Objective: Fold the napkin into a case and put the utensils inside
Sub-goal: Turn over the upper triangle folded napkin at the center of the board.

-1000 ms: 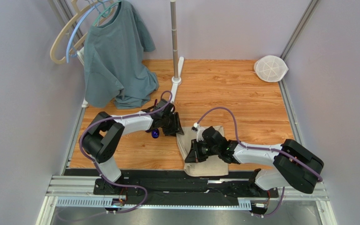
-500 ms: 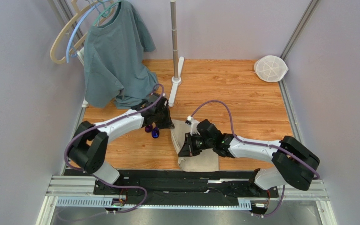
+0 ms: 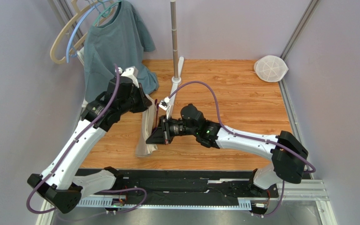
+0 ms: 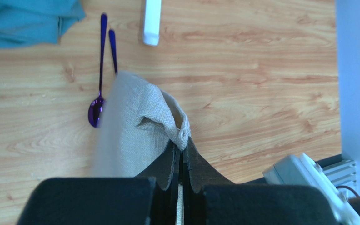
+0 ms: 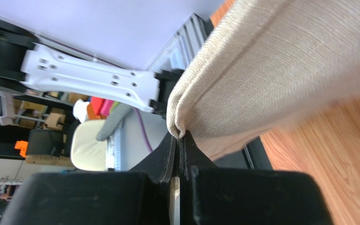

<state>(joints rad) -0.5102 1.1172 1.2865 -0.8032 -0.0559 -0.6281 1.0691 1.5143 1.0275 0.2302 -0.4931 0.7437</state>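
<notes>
Left gripper [image 4: 182,151]: jaws pressed together, clamped on a bunched corner of the beige napkin [image 4: 132,129]. Right gripper [image 5: 180,140]: jaws also together, pinching a doubled edge of the same cloth. Both arms reach in to the left-centre of the wooden tabletop [image 3: 243,103].

From the top camera the napkin shows as a narrow strip. Its long axis runs about 12 to 6 o'clock and leans slightly toward 7 at the near end. The left gripper holds the far end, at 12. The right gripper grips the strip's 3 o'clock edge, nearer the near end. The cloth hangs slack between and below the grips. Cannot tell whether the near end touches the table.

Two purple spoons [image 4: 103,51] lie on the wood under the held cloth, side by side and close together. In the left wrist view their handles point to 12 o'clock and their bowls to 6. One bowl shows just at the 9 o'clock side of the napkin. The other bowl is hidden behind the cloth.

A grey-green T-shirt [image 3: 114,61] hangs at the far left, with hangers [image 3: 69,37] beside it. A metal pole stand [image 3: 174,37] is at far centre. A white mesh disc [image 3: 270,68] sits in the far right corner, well apart from the arms.
</notes>
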